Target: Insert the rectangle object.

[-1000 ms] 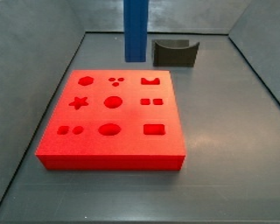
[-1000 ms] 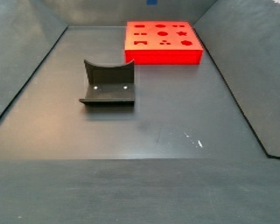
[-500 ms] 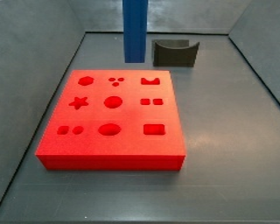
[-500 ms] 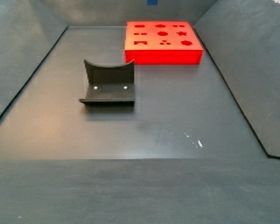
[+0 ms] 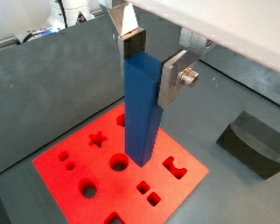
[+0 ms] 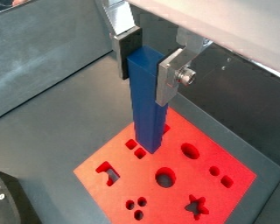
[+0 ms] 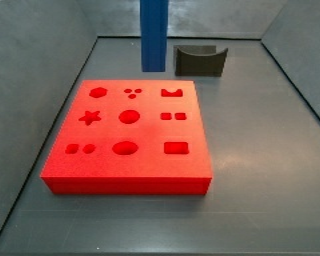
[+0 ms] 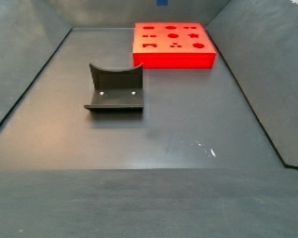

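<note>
My gripper (image 5: 149, 61) is shut on the top of the rectangle object (image 5: 143, 114), a tall, slim blue bar that hangs upright from the silver fingers (image 6: 168, 74). In both wrist views its lower end hovers over the flat red board (image 5: 73, 175) with shaped holes, near the board's far rows. The bar (image 6: 146, 114) is clear of the board (image 6: 213, 166). In a side view the blue bar (image 7: 152, 35) rises out of the frame beyond the far edge of the board (image 7: 129, 130); the gripper is out of view there.
The dark fixture (image 7: 200, 60), with a curved notch on top, stands on the grey floor beyond the board; it shows again in a side view (image 8: 115, 88), apart from the board (image 8: 174, 45). Grey walls (image 7: 43, 90) enclose the floor.
</note>
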